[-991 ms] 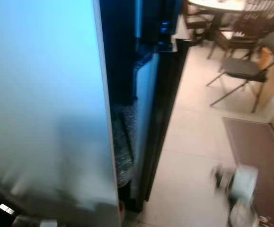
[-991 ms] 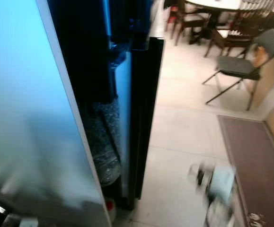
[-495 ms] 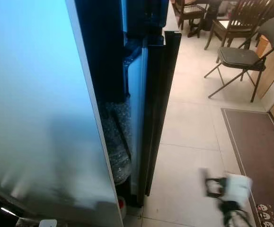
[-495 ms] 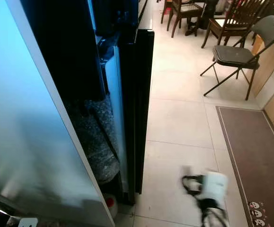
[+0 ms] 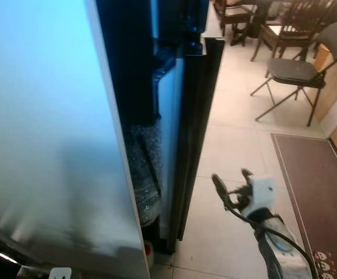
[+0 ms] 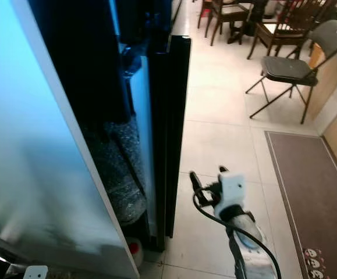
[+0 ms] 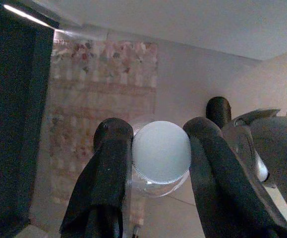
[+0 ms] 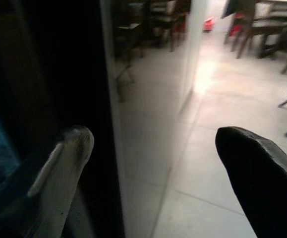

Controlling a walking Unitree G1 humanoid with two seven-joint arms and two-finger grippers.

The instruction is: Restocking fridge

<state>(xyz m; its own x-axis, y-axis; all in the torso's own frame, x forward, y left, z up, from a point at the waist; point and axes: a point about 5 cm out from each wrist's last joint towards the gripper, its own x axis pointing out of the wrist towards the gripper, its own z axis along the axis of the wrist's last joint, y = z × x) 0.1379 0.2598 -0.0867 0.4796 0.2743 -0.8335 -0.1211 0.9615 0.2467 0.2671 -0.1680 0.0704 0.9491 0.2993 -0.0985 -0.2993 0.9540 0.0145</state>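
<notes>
The tall black fridge door (image 5: 198,122) stands edge-on just left of centre, with a pale blue-white panel (image 5: 46,128) filling the left side. My right gripper (image 5: 232,185) is raised over the tiled floor just right of the door's edge, open and holding nothing. In the right wrist view its fingers (image 8: 66,153) frame the dark door edge (image 8: 108,124) close ahead. In the left wrist view my left gripper (image 7: 158,133) is shut on a clear bottle with a white ribbed cap (image 7: 161,151).
A grey speckled bundle (image 5: 146,180) sits in the gap behind the door, a small red-topped thing (image 5: 149,251) at its foot. On the right are a folding chair (image 5: 299,70), a brown mat (image 5: 316,186) and wooden dining chairs (image 5: 284,26) further back.
My right arm has lifted from low over the floor up and leftward toward the door's edge. The view swung a little between the earliest frame and now.
</notes>
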